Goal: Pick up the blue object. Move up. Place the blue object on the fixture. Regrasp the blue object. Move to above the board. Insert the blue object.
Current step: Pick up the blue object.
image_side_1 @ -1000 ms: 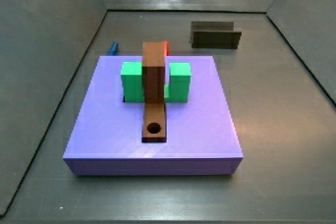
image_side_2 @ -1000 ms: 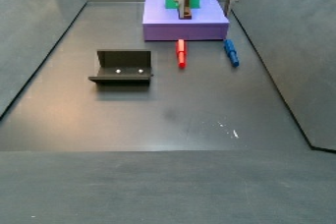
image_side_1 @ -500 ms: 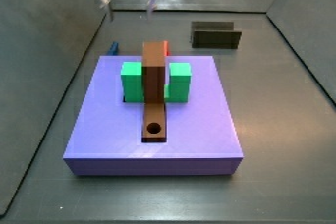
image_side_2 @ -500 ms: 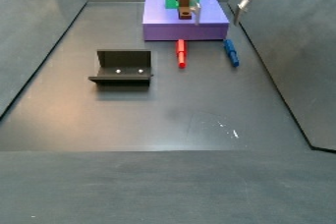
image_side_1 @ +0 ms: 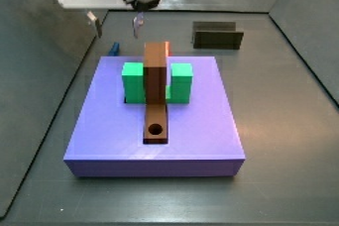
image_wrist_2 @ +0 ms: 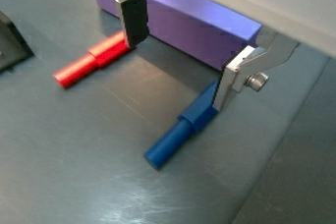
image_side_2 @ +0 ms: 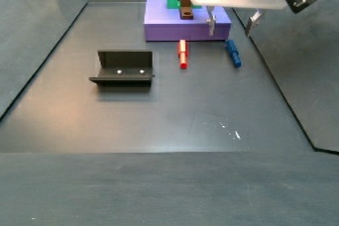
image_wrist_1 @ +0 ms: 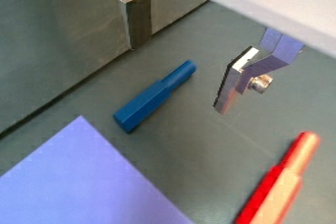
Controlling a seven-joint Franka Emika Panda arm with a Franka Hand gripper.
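The gripper hangs above the floor at the upper right of a side view, fingers spread wide and holding nothing; the blue object lies flat on the floor beneath them, beside the board; a red peg lies nearby; the fixture stands at centre left.

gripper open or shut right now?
Open. In a wrist view the gripper hangs above the floor with its two fingers wide apart, nothing between them; the blue object lies flat below, ungrasped.

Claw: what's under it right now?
Under the open claw, floor with the blue object lying flat, unheld. Red peg lies beside. The peg's far end is hidden behind one finger.
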